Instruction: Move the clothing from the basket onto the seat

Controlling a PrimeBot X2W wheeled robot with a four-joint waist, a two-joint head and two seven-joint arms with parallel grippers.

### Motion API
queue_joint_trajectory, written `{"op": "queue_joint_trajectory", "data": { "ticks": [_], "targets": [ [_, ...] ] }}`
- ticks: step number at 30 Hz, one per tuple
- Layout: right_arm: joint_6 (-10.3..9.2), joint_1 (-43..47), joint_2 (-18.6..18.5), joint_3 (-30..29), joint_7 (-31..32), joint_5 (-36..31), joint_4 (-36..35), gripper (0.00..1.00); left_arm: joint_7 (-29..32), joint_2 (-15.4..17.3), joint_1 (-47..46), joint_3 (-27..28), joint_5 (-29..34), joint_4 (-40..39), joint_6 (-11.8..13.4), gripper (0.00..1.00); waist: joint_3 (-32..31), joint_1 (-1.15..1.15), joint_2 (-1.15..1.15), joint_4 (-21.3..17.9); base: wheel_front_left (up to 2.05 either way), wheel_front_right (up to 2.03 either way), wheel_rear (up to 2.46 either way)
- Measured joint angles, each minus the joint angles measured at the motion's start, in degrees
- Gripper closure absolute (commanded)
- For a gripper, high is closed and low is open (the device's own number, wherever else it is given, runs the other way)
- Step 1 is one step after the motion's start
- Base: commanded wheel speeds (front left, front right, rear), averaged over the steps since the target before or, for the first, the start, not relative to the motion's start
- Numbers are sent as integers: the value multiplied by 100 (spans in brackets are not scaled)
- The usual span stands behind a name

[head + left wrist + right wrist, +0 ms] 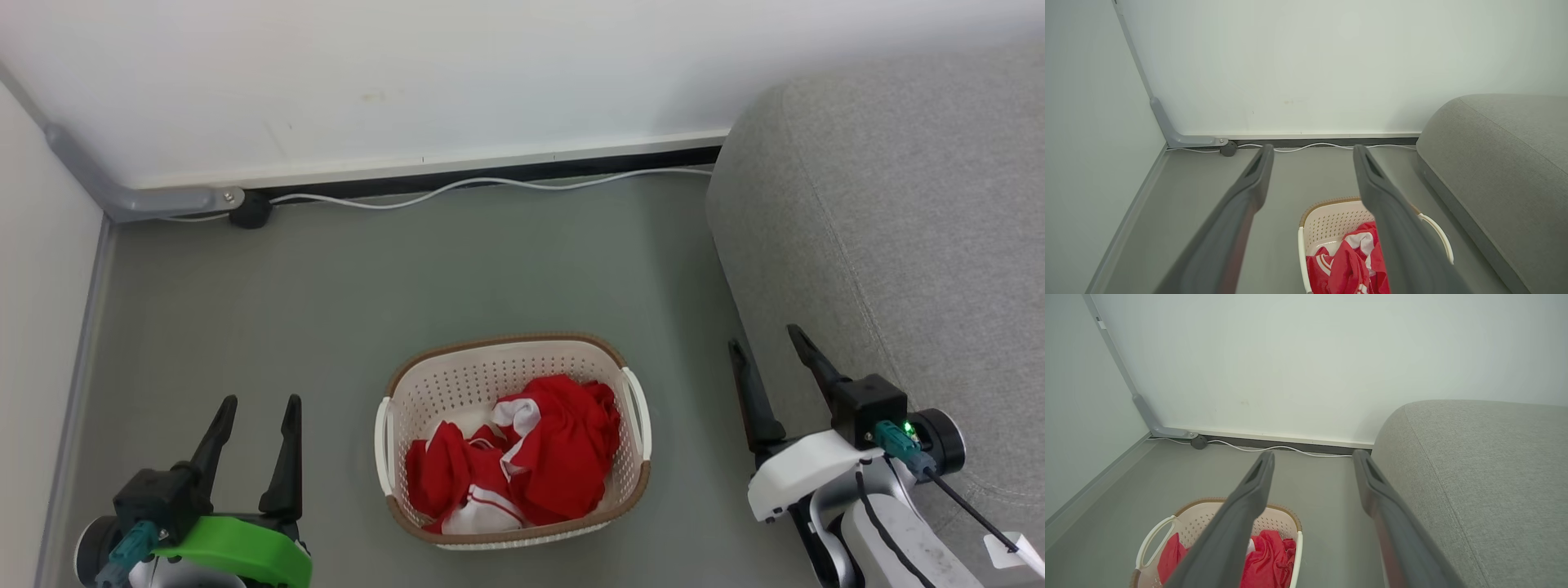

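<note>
Grippers: two, each with two long, dark, tapered fingers [287, 449] of matt finish; four fingers in all.
Left gripper [261, 402]: lower left of the head view, over bare floor [367, 286] to the left of the basket [465, 380]; jaws spread, nothing between them; one glossy green collar [237, 551] behind the fingers.
Right gripper [764, 336]: lower right, just beside the front edge of the seat [898, 245]; jaws spread, nothing held; one smooth white shell [804, 469] behind the fingers, one small green light [907, 427] lit on the black block.
Tag [1008, 549]: one, small and white, on the black lead [963, 505] of the right arm; print too small to read.
Basket: one, on the floor between the two grippers and apart from both; cream perforated plastic, oval-rectangular, brown woven-look rim [522, 336], two white loop handles [639, 408] at the sides.
Clothing [563, 457]: inside the basket, crumpled towards its near end; soft fabric; two pieces made out, one plain bright red, one red with white panels and thin white stripes.
Floor: smooth, matt, grey-green.
Seat: one, right of the basket and apart from it; light-grey woven upholstery, rounded edges, one stitched seam.
Cable [490, 180]: one, thin and white, wavy along the foot of the wall [449, 73].
Conduit [155, 198]: one, grey, bent at the corner, ending beside one round black fitting [250, 214].
Wall: plain white, smooth; white skirting [490, 161] over a dark strip.
</note>
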Motion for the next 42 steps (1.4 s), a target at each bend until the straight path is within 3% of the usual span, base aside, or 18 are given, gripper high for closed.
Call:
{"op": "queue_joint_trajectory", "data": {
  "ticks": [16, 25, 36, 42],
  "targets": [
    [-33, -448, -69, -101, -9, -165, -174, 0, 10, 1, -482, -200, 48, -1, -52, 0, 1191, 0, 0, 12, 0, 0, 0],
    [-33, -755, 74, -45, -10, -233, -422, 0, 80, -12, -1046, -312, 71, -113, -71, 0, 1916, 1, 0, 3, 0, 0, 0],
    [-32, -1140, 188, -32, -23, -280, -661, 0, 889, 354, -2269, -1254, 829, -241, -180, 0, 2814, 1, 0, -65, 0, 0, 0],
    [-26, -1426, 346, 45, -23, -298, -831, 0, 1448, 536, -2844, -1555, 921, -249, -198, 0, 3293, 1, 0, -190, 0, 0, 0]
  ]
}}
